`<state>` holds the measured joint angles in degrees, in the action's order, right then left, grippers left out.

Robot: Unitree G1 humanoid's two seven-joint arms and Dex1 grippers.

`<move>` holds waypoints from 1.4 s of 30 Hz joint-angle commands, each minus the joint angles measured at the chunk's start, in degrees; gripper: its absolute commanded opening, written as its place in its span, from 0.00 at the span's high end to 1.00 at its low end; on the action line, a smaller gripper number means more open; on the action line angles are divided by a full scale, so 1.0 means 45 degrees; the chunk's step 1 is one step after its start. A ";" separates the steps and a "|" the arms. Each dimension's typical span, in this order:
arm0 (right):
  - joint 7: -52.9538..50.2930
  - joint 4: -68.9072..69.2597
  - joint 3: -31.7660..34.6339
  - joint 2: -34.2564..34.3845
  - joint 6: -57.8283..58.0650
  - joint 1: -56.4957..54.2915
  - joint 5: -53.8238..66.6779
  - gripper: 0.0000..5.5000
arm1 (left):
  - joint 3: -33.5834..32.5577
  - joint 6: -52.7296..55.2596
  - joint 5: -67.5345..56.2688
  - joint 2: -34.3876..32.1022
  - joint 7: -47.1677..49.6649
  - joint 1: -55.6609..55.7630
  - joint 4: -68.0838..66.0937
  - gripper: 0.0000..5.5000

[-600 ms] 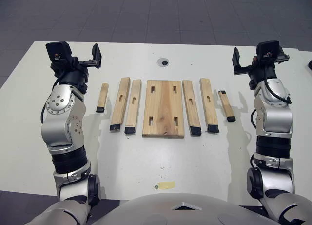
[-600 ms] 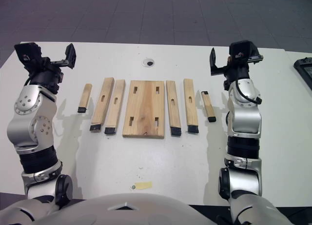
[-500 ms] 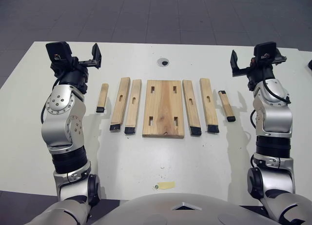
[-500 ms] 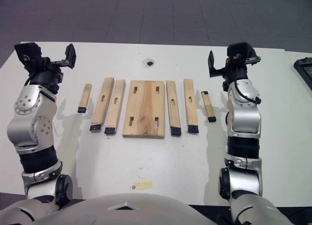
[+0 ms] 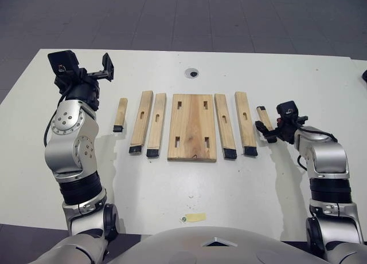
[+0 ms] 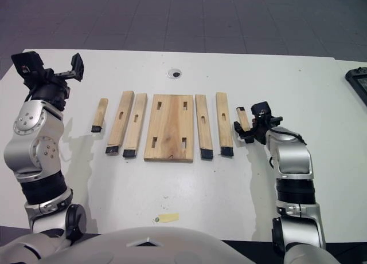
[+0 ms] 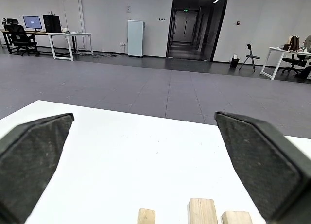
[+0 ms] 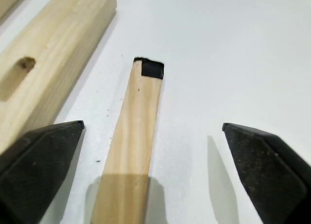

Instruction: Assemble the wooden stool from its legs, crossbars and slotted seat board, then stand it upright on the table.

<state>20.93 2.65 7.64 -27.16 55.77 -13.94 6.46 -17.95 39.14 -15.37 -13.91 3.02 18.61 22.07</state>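
Observation:
The slotted seat board [image 5: 192, 126] lies flat mid-table. Two legs [image 5: 148, 123] lie to its left and two legs [image 5: 235, 124] to its right, all with black feet toward me. One short crossbar [image 5: 120, 114] rests at the far left. The other crossbar [image 8: 133, 151] lies at the far right, and my right gripper [image 5: 268, 129] is low over its near end, open, one finger [image 8: 39, 161] on each side without touching. My left gripper [image 5: 86, 69] is raised behind the left crossbar, open and holding nothing; its wrist view catches the far tips of the left pieces [image 7: 201, 210].
A round cable hole [image 5: 193, 73] sits in the white table [image 5: 321, 81] behind the board. A yellow tag [image 5: 195, 217] and a small screw lie near the front edge. A dark object [image 6: 358, 81] rests at the right edge. Bare tabletop surrounds the row of parts.
My right arm has swung down from its raised spot at the back right to straddle the right crossbar's near end. The left gripper has shifted slightly outward. The wooden parts have not moved.

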 commanded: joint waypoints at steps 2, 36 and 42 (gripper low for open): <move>-0.0300 -0.1306 0.0739 0.0322 0.2015 -0.0745 0.0599 0.22 | -0.0163 0.0620 -0.0292 0.0107 0.0190 0.0361 0.0446 0.02; 0.0104 -0.0099 0.1217 -0.0965 -0.5596 -0.4456 0.1337 0.76 | -0.3125 0.5036 -0.5835 -0.0746 -0.1904 0.2143 0.2191 0.02; 0.1438 0.1696 -0.0743 0.0627 -0.8063 -0.3813 0.1929 0.76 | -0.0700 0.5589 -0.9161 0.0584 -0.2409 0.3096 0.2880 0.02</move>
<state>25.63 8.26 6.03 -25.32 20.89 -33.06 14.07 -23.06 63.29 -53.68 -13.33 -9.00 31.19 35.32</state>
